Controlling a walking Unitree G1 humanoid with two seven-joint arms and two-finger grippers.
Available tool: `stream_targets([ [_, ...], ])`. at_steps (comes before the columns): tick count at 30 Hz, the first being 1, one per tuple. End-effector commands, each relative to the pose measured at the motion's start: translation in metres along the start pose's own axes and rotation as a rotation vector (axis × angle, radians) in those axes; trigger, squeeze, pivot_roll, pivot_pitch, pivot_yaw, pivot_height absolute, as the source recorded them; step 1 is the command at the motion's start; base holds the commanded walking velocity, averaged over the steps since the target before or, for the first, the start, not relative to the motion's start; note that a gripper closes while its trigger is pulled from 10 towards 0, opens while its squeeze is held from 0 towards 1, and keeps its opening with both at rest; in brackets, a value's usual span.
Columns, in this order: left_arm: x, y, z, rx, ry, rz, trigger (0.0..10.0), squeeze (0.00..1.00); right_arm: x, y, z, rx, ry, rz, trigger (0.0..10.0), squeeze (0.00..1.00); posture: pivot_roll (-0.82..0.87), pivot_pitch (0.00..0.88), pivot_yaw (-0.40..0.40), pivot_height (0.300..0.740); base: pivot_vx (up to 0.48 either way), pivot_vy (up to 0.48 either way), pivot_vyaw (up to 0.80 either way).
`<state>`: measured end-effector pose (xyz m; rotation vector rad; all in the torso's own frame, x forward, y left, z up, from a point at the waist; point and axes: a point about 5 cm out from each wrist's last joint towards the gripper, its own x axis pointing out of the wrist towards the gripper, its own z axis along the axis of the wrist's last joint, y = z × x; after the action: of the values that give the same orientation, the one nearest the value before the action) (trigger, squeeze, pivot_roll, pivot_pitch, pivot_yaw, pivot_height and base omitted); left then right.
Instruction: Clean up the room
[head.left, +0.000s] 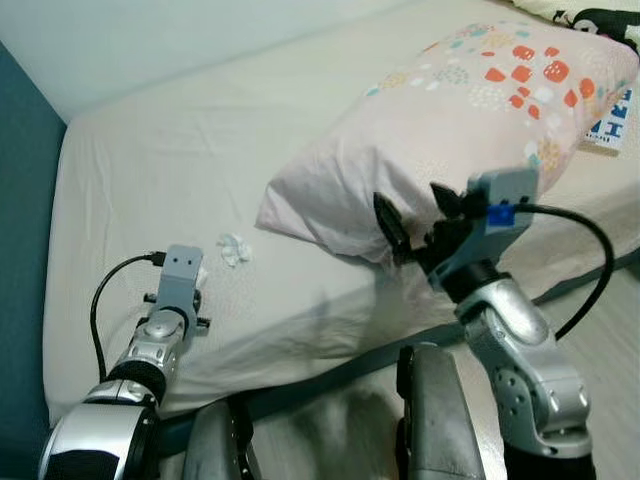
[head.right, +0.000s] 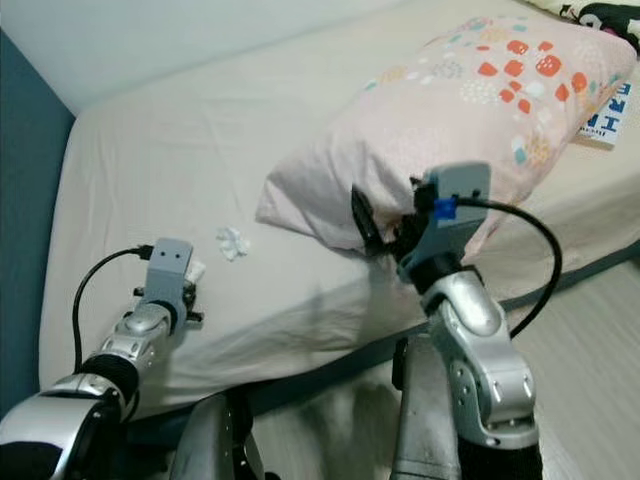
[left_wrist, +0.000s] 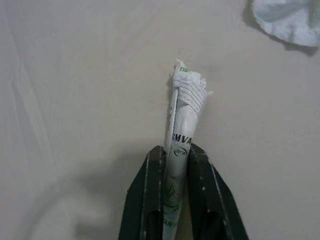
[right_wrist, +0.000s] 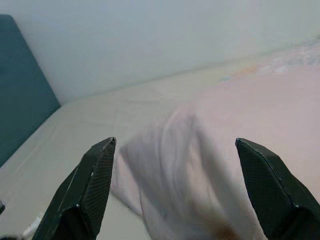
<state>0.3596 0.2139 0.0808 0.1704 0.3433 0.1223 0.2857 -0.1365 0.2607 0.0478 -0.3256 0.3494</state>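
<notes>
Cream bed (head.left: 150, 160) spreads ahead. Left pincer (left_wrist: 176, 156) clamps a rolled paper wrapper (left_wrist: 184, 115) low over the sheet, a crumpled tissue (head.left: 233, 248) lying just beyond. Right pincer (right_wrist: 175, 165) hangs spread wide at the pink pillow's (head.left: 450, 130) near corner, fingers not touching it.

One pillow (head.left: 470, 110), one book (head.left: 612, 120), two paper scraps: crumpled tissue (head.left: 234, 248), rolled wrapper (left_wrist: 182, 135) (printed).
</notes>
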Motion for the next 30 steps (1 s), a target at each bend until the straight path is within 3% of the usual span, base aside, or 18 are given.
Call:
stream_targets([
  [1,-0.005,0.018,-0.021,-0.069,0.077,0.035,0.0,0.0,0.007,0.008,0.008,0.052,-0.028,0.067,10.0,0.0,-0.23,0.214,0.153,0.435,0.0,0.0,0.0],
  [6,-0.002,0.029,-0.004,-0.232,-0.011,0.042,0.0,0.0,0.018,0.026,0.03,0.171,-0.137,0.239,10.0,0.0,-0.21,0.185,0.128,0.435,0.0,0.0,0.0],
  [7,-0.002,0.029,-0.004,-0.232,-0.011,0.042,0.0,0.0,0.018,0.026,0.03,0.171,-0.137,0.239,10.0,0.0,-0.21,0.185,0.128,0.435,0.0,0.0,0.0],
  [9,-0.001,0.04,0.029,-0.463,-0.205,-0.033,0.0,0.0,0.032,0.031,0.035,0.186,-0.166,0.302,10.0,0.0,-0.18,0.179,0.109,0.435,0.0,0.0,0.0],
  [11,-0.001,0.04,0.029,-0.463,-0.205,-0.033,0.0,0.0,0.032,0.031,0.035,0.186,-0.166,0.302,10.0,0.0,-0.18,0.179,0.109,0.435,0.0,0.0,0.0],
  [13,-0.005,0.048,0.064,-0.605,-0.438,-0.165,0.0,0.0,0.052,0.014,0.017,0.129,-0.104,0.228,10.0,0.0,-0.11,0.18,0.082,0.435,0.0,0.0,0.0],
  [14,-0.005,0.048,0.064,-0.605,-0.438,-0.165,0.0,0.0,0.052,0.014,0.017,0.129,-0.104,0.228,10.0,0.0,-0.11,0.18,0.082,0.435,0.0,0.0,0.0],
  [15,-0.012,0.052,0.084,-0.663,-0.569,-0.244,0.0,0.0,0.064,-0.003,0.001,0.094,-0.055,0.158,10.0,0.0,-0.05,0.193,0.059,0.435,0.0,0.0,0.0],
  [16,-0.012,0.052,0.084,-0.663,-0.569,-0.244,0.0,0.0,0.064,-0.003,0.001,0.094,-0.055,0.158,10.0,0.0,-0.05,0.193,0.059,0.435,0.0,0.0,0.0],
  [17,-0.024,0.057,0.103,-0.689,-0.693,-0.316,0.0,0.0,0.073,-0.02,-0.015,0.075,-0.007,0.102,10.0,0.0,0.0,0.206,0.044,0.435,0.0,0.0,0.0],
  [19,-0.024,0.057,0.103,-0.689,-0.693,-0.316,0.0,0.0,0.073,-0.02,-0.015,0.075,-0.007,0.102,10.0,0.0,0.0,0.206,0.044,0.435,0.0,0.0,0.0],
  [21,-0.057,0.073,0.13,-0.675,-0.86,-0.358,0.0,0.0,0.085,-0.042,-0.038,0.082,0.073,0.017,10.0,0.0,0.1,0.273,0.018,0.435,0.0,0.0,0.0],
  [22,-0.057,0.073,0.13,-0.675,-0.86,-0.358,0.0,0.0,0.085,-0.042,-0.038,0.082,0.073,0.017,10.0,0.0,0.1,0.273,0.018,0.435,0.0,0.0,0.0],
  [23,-0.073,0.084,0.139,-0.647,-0.907,-0.331,0.0,0.0,0.089,-0.046,-0.045,0.098,0.098,0.006,10.0,0.0,0.13,0.298,0.01,0.435,0.0,0.0,0.0],
  [25,-0.073,0.084,0.139,-0.647,-0.907,-0.331,0.0,0.0,0.089,-0.046,-0.045,0.098,0.098,0.006,10.0,0.0,0.13,0.298,0.01,0.435,0.0,0.0,0.0],
  [28,-0.101,0.125,0.153,-0.559,-0.969,-0.108,0.0,0.0,0.097,-0.041,-0.055,0.138,0.132,0.054,10.0,0.0,0.19,0.363,0.01,0.435,0.0,0.0,0.0],
  [29,-0.104,0.134,0.157,-0.534,-0.969,-0.036,0.0,0.0,0.098,-0.037,-0.058,0.137,0.146,0.083,10.0,0.0,0.2,0.384,0.013,0.435,0.0,0.0,0.0],
  [30,-0.104,0.134,0.157,-0.534,-0.969,-0.036,0.0,0.0,0.098,-0.037,-0.058,0.137,0.146,0.083,10.0,0.0,0.2,0.384,0.013,0.435,0.0,0.0,0.0],
])
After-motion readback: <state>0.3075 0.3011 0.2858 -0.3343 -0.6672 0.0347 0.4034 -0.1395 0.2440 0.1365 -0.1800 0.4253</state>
